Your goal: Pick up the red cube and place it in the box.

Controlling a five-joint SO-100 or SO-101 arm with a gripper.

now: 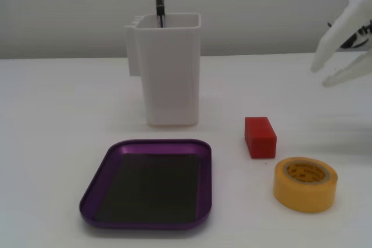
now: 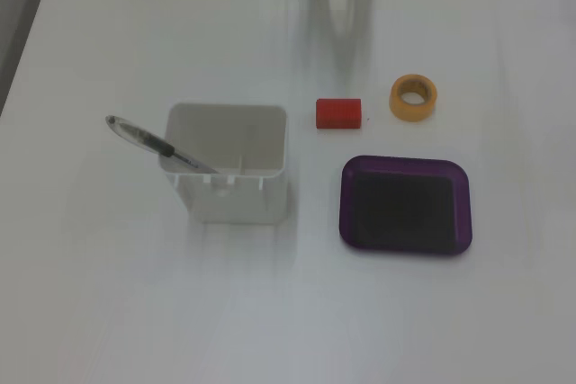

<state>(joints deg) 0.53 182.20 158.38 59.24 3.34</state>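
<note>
Red cube [image 1: 260, 136] looks light, rigid and matte; its narrower parallel sides seem the best hold. Gripper [image 1: 332, 72] hovers well apart, closed and empty.

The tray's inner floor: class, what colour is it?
Dark grey-black, framed by a purple metallic rim; the tray shows it best in the fixed view facing the white container.

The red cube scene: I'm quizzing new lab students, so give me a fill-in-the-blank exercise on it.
1. The red cube lies on the table, not yet in the ___ tray.
2. The white container holds a ___.
3. The tape roll is ___ in colour.
4. The hand holds ___.

Missing words: purple; pen; yellow; nothing
</note>
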